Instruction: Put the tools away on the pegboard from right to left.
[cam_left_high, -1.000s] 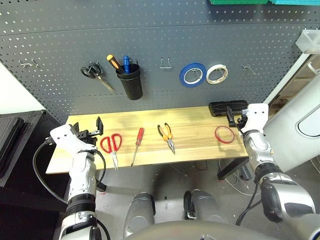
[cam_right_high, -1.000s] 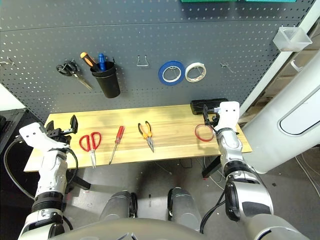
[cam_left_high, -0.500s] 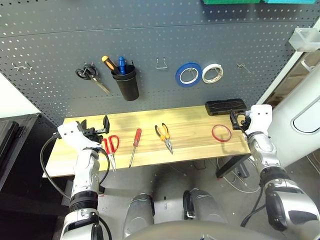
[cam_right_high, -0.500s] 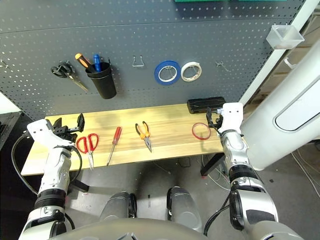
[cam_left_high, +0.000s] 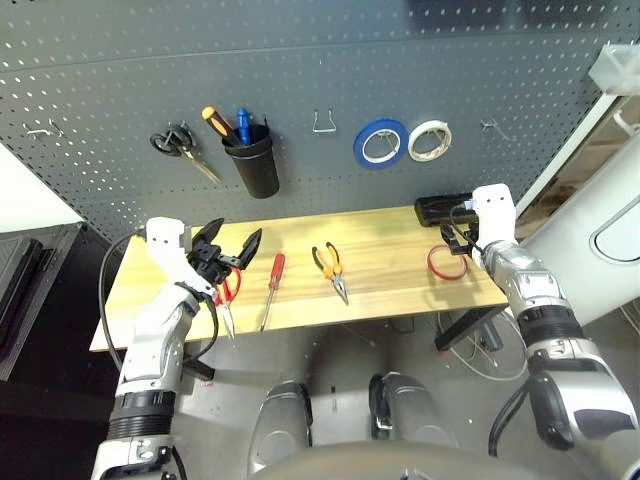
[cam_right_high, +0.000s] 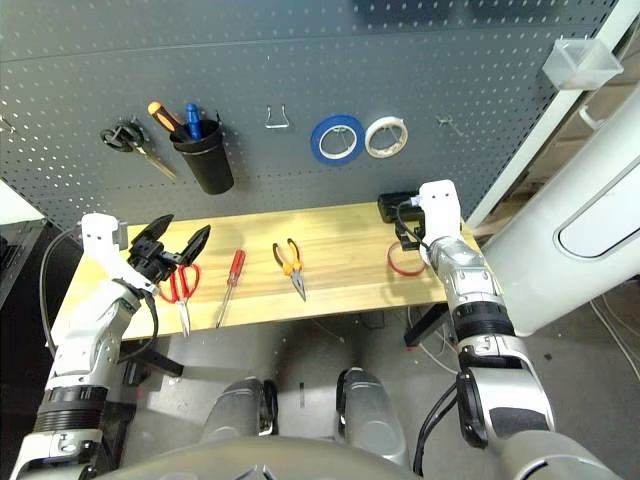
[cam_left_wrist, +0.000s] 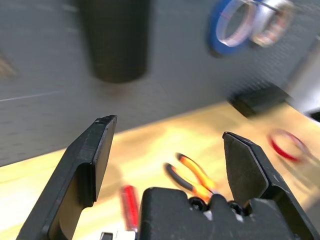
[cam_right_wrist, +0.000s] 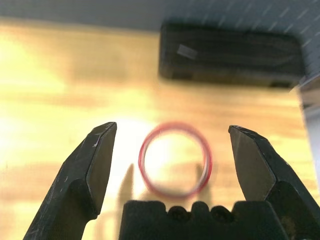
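Observation:
Four tools lie in a row on the wooden table: a red tape ring at the right, orange-and-black pliers, a red-handled screwdriver and red-handled scissors at the left. My right gripper hangs open just above the ring's far side. In the right wrist view the ring lies between the open fingers. My left gripper is open above the scissors and partly covers them. The dark grey pegboard rises behind the table.
On the pegboard hang black-handled scissors, a black cup holding two tools, an empty hook, a blue tape roll and a white tape roll. A black box sits behind the ring. A white pillar stands at the right.
The head camera has shifted. My left gripper has swung right, from beside the red scissors to over them. My right gripper has moved in over the red ring. Both stay open.

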